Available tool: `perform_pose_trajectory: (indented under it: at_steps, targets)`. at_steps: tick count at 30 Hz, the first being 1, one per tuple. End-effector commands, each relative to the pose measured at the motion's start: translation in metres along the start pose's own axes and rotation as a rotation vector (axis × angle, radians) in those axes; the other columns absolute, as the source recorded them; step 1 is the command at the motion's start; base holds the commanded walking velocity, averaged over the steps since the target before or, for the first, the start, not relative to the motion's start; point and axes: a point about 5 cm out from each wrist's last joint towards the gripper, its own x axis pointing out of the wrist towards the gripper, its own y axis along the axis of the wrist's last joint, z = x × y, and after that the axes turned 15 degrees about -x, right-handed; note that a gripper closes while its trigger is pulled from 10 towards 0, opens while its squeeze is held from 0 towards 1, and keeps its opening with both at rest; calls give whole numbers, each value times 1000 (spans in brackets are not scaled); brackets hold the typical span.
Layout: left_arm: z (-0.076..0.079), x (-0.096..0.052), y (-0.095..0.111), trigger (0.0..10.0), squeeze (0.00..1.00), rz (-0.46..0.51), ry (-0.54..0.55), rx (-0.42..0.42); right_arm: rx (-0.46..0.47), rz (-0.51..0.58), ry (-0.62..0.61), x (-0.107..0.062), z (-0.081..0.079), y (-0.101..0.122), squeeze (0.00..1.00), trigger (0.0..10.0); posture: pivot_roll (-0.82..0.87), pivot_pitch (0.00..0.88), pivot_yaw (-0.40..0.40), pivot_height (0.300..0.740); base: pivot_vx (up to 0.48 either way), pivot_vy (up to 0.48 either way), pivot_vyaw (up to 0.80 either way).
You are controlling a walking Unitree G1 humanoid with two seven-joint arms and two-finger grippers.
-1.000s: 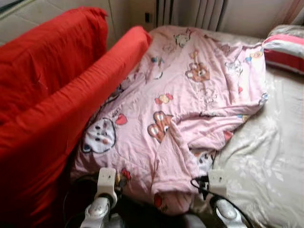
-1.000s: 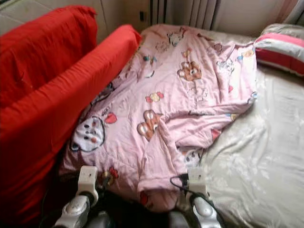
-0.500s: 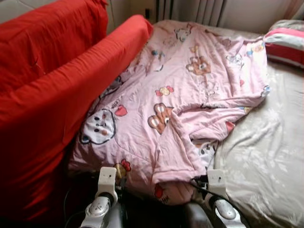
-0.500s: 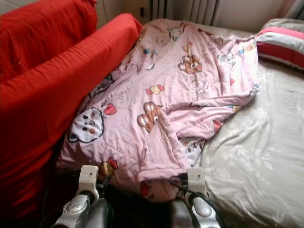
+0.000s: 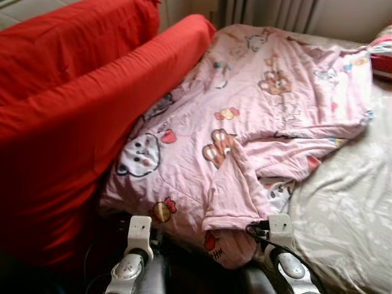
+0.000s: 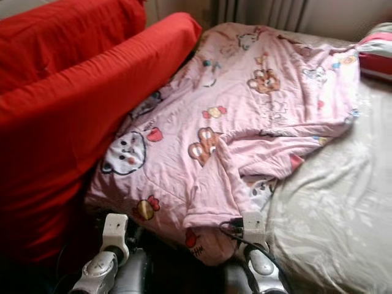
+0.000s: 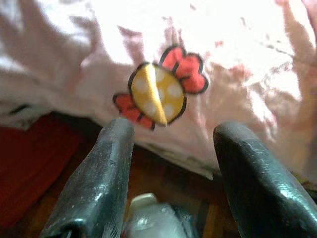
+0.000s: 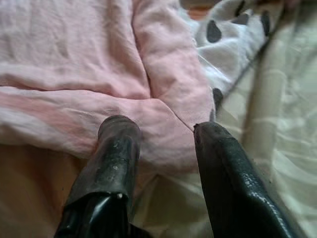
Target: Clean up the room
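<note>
A pink quilt (image 5: 263, 122) printed with cartoon animals lies rumpled across the bed, its near corner folded over and hanging off the foot. My left gripper (image 7: 171, 144) is open just short of the quilt's hanging edge, facing a yellow and red candy print (image 7: 161, 91). My right gripper (image 8: 166, 136) is open at the folded pink corner (image 8: 168, 84), with nothing between its fingers. Both silver wrists, left (image 5: 138, 236) and right (image 5: 278, 233), sit low at the foot of the bed.
A red sofa (image 5: 73, 110) presses against the bed's left side. A beige floral sheet (image 5: 349, 208) covers the mattress on the right. A pink and red striped pillow (image 5: 381, 55) lies at the far right. A curtain hangs behind the bed.
The camera has tilted down and swung left, so the whole scene shifted right. The quilt's hanging corner now sits closer to the right wrist. The quilt itself has not moved.
</note>
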Motion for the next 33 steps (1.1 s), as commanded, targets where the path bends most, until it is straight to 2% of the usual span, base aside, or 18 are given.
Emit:
perform_pose_trajectory:
  at_steps: [1, 7, 16, 26, 33]
  targets:
    - [-5, -3, -3, 10000, 0, -9, 22, -11, 17, 15, -5, -1, -3, 0, 0, 10000, -43, 160, 12, 635, 0, 0, 0]
    - [-6, -3, -4, 10000, 0, -11, 23, -12, 32, 59, -47, 2, 2, 10, 0, 10000, -44, 164, 13, 635, 0, 0, 0]
    - [-7, -4, -5, 10000, 0, -13, 22, -6, 62, 72, -65, 3, 5, 14, 0, 10000, -41, 170, 16, 635, 265, 0, 0]
    - [-7, -4, -5, 10000, 0, -17, 21, -1, 73, 57, -82, 3, 5, 13, 0, 10000, -38, 173, 16, 635, 285, 0, 0]
    - [-7, -4, -5, 10000, 0, -17, 27, 0, 118, 35, -121, 2, 12, 9, 0, 10000, -37, 172, 15, 635, 168, 0, 0]
